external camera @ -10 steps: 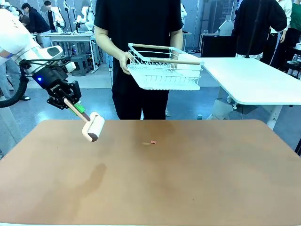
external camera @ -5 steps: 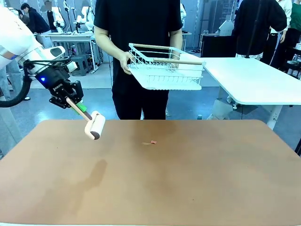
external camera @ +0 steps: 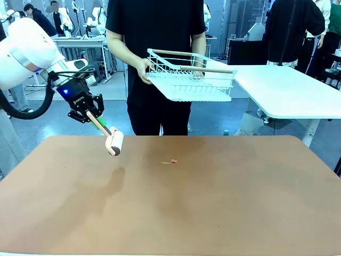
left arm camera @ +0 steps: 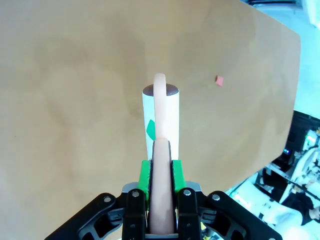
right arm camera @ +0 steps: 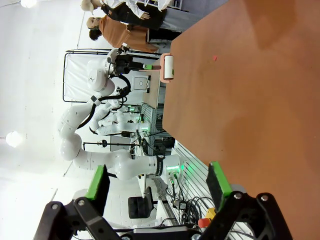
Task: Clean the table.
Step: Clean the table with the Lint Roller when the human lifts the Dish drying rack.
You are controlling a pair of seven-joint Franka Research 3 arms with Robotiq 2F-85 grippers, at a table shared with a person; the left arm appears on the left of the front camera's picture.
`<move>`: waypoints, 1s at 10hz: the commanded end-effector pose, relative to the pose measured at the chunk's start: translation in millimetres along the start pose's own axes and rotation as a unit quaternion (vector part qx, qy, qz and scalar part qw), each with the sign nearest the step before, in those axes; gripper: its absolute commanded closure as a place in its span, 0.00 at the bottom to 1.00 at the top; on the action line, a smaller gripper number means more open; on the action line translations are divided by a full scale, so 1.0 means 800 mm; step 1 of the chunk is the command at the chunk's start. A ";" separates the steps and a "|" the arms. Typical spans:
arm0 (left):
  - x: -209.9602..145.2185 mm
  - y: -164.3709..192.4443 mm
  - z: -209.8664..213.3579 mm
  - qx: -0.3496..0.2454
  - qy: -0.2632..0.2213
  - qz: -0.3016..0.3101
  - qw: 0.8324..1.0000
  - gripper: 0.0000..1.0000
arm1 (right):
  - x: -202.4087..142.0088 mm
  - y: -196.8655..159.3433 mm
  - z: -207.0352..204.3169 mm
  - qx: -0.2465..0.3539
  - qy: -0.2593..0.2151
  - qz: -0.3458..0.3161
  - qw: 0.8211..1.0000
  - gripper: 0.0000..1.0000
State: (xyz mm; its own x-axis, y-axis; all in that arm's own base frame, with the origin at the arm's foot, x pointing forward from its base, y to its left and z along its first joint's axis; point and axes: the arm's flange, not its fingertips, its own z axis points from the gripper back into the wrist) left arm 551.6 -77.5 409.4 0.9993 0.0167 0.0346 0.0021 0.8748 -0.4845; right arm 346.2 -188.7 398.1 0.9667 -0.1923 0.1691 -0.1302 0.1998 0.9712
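1. In the upper left of the front frame, we see the left tool [external camera: 94, 118] clamped tight on the pale pink handle of a lint roller [external camera: 114, 143]. In our left wrist view its green pads [left arm camera: 145, 175] press against both sides of that handle.
2. The roller's white drum slants down and to the right of the tool. It hangs just above the far left part of the worktop [external camera: 213, 208], and its shadow falls lower in the frame, apart from the drum.
3. The reddish-brown worktop spans the lower half of the front frame from edge to edge.
4. Near the frame's centre a small pink scrap [external camera: 173, 160] lies on the worktop, well to the right of the roller.
5. At top centre a person in a black top stands beyond the far edge, one hand [external camera: 144, 72] gripping the left end of a white wire rack [external camera: 192, 80] held in the air.
6. In the upper right stands a white-topped table [external camera: 287, 93].
7. At the bottom of our right wrist frame, the right tool [right arm camera: 158, 182] has its fingers spread wide, gripping nothing.
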 end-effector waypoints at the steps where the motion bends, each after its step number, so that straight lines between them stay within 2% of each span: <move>1: 0.018 -0.002 0.005 0.014 0.021 0.017 1.000 0.79 | -0.001 0.003 -0.001 0.007 -0.002 0.007 1.000 0.00; 10: 0.046 0.031 -0.083 0.033 0.079 0.037 0.996 0.79 | -0.001 0.003 -0.001 0.007 -0.002 0.007 1.000 0.00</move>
State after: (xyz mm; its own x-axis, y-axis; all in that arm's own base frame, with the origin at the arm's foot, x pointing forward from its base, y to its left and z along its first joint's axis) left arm 584.1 -85.9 335.4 0.9943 -0.0021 -0.1069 -0.0456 0.8963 -0.4411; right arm 346.2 -188.7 398.1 0.9667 -0.1922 0.1691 -0.1301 0.1998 0.9712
